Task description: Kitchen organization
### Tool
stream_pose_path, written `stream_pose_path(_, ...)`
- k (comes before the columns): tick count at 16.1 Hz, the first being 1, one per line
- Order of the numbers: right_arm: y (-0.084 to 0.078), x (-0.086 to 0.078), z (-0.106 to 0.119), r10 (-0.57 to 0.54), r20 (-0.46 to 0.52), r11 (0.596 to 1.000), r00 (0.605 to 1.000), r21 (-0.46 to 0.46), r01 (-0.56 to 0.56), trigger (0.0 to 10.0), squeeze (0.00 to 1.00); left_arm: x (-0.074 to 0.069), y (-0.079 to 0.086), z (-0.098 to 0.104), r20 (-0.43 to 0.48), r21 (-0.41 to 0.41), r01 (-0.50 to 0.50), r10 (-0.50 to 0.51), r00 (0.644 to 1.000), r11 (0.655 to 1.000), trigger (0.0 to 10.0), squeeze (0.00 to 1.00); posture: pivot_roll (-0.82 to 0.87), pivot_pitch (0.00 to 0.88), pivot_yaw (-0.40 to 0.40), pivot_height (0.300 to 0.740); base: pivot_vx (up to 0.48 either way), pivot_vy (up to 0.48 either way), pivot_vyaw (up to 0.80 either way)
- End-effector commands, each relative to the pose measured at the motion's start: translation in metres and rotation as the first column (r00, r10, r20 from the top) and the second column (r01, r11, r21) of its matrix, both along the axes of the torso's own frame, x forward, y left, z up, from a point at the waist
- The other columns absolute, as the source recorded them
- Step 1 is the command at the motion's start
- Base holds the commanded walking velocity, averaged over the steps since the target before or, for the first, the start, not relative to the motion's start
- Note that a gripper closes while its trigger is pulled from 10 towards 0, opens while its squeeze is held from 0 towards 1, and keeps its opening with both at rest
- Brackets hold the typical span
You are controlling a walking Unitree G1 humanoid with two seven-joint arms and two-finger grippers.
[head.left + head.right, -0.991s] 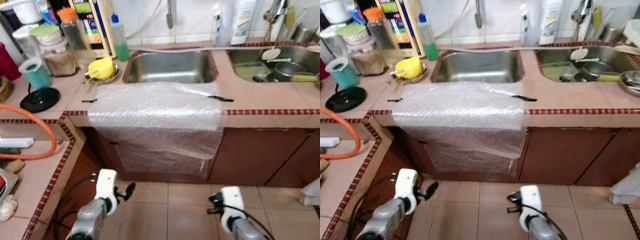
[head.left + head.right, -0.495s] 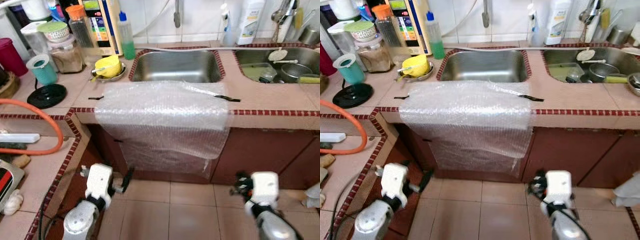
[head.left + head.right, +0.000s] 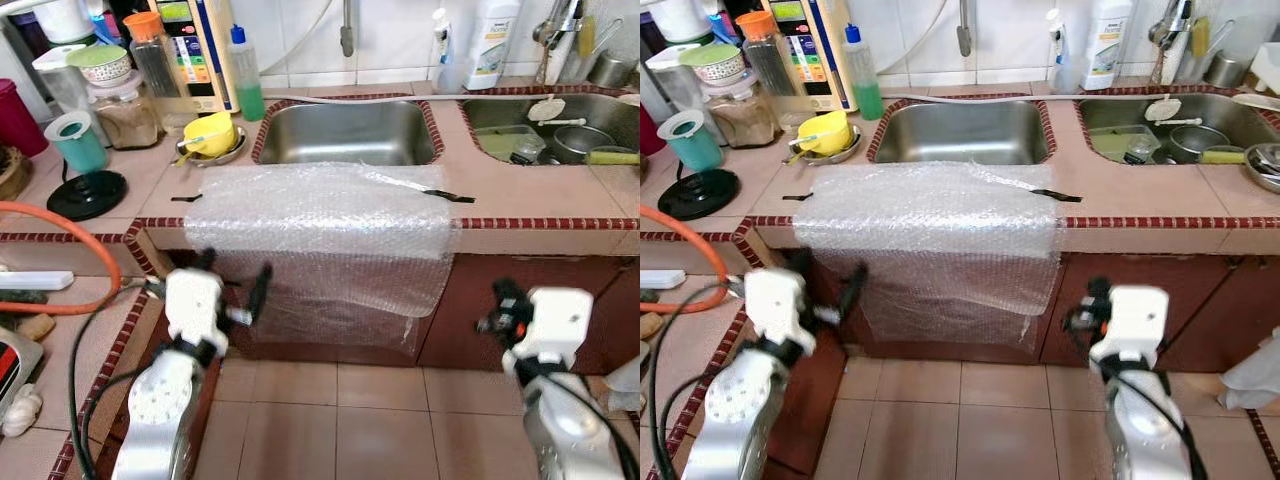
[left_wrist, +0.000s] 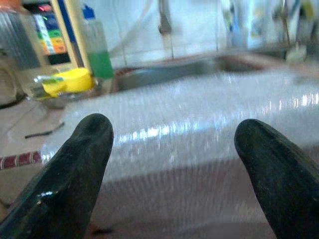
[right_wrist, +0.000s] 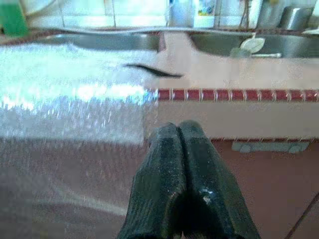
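A sheet of bubble wrap (image 3: 320,225) is taped with black strips over the tiled counter's front edge and hangs down the cabinet, in front of the empty left sink (image 3: 345,132). My left gripper (image 3: 240,285) is open just short of the sheet's hanging left side; in the left wrist view the left gripper (image 4: 172,129) has wide-spread fingers (image 4: 84,149) with nothing between them. In front of the counter edge, to the right of the sheet, my right gripper (image 3: 497,308) is shut and empty; the right wrist view has the right gripper (image 5: 179,134) with its fingers pressed together, pointing at the wrap's right edge.
A yellow cup (image 3: 212,133) in a metal dish, a green soap bottle (image 3: 243,65), jars, a teal cup (image 3: 75,140) and a black lid (image 3: 85,195) crowd the left counter. The right sink (image 3: 500,112) holds dishes. An orange hose (image 3: 60,260) loops over the side counter.
Both arms have risen from below the counter top to about counter height, closer to the bubble wrap. The view has shifted a little.
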State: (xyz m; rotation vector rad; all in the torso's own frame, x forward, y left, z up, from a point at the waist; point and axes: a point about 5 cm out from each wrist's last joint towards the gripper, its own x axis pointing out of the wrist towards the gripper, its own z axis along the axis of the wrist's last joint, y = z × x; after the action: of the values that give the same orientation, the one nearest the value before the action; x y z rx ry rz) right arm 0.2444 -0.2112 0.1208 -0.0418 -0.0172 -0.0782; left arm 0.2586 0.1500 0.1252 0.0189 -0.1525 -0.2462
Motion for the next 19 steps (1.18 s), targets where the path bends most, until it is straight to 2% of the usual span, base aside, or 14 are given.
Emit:
stream_pose_path(1,0.004,0.004,0.01,-0.016,0.016,0.999,1.0,0.039,0.015,10.0,0.0,0.001,0.003,0.002,-0.017,0.013,-0.031,0.031,0.999,0.999,10.0,0.0,-0.02,0.0,0.109,0.74,0.0,0.0,0.0)
stream_pose_path(2,0.007,0.006,0.015,-0.008,0.025,0.998,1.0,0.059,0.007,10.0,0.0,0.003,0.003,0.002,-0.028,0.032,-0.044,0.045,0.999,0.999,10.0,0.0,-0.02,0.0,0.109,0.74,0.0,0.0,0.0)
stream_pose_path(4,0.017,0.011,0.027,0.023,0.074,0.996,0.997,0.088,-0.029,10.0,0.0,0.006,-0.001,0.012,0.011,0.03,-0.038,0.038,0.999,0.999,10.0,0.0,-0.02,0.0,0.116,0.74,0.0,0.0,0.0)
stream_pose_path(5,0.022,0.014,0.036,0.025,0.094,0.996,0.995,0.084,-0.033,10.0,0.0,0.007,-0.002,0.011,0.004,0.041,-0.047,0.047,0.999,0.998,10.0,0.0,-0.03,0.0,0.116,0.74,0.0,0.0,0.0)
stream_pose_path(6,0.024,0.016,0.043,0.022,0.11,0.999,0.994,0.043,-0.027,10.0,0.0,0.01,-0.002,0.013,-0.005,0.008,-0.071,0.071,0.997,0.997,10.0,0.0,-0.03,0.0,0.117,0.74,0.0,0.0,0.0)
stream_pose_path(8,0.029,0.016,0.05,0.067,0.115,0.997,0.991,0.018,-0.07,10.0,0.0,0.016,-0.006,0.024,0.016,-0.017,-0.079,0.08,0.997,0.997,10.0,0.0,-0.02,0.0,0.115,0.74,0.0,0.0,0.0)
stream_pose_path(16,0.029,0.013,0.061,0.073,0.119,0.997,0.99,0.022,-0.076,10.0,0.0,0.019,-0.009,0.036,0.018,-0.042,-0.05,0.051,0.999,0.998,10.0,0.0,-0.03,0.0,0.113,0.74,0.0,0.0,0.0)
stream_pose_path(17,0.029,0.012,0.065,0.07,0.138,0.997,0.988,0.003,-0.071,10.0,0.0,0.019,-0.01,0.038,0.024,-0.042,-0.047,0.048,0.999,0.998,10.0,0.0,-0.03,0.0,0.112,0.74,0.0,0.0,0.0)
stream_pose_path(18,0.025,0.013,0.077,0.042,0.205,0.999,0.978,-0.021,-0.038,10.0,0.0,0.02,-0.012,0.038,0.022,-0.047,-0.027,0.028,0.999,0.999,10.0,0.0,-0.03,0.0,0.11,0.74,0.0,0.0,0.0)
stream_pose_path(19,0.025,0.014,0.079,0.034,0.211,0.999,0.977,-0.025,-0.03,10.0,0.0,0.02,-0.011,0.038,0.017,-0.05,-0.031,0.031,0.999,0.998,10.0,0.0,-0.03,0.0,0.11,0.74,0.0,0.0,0.0)
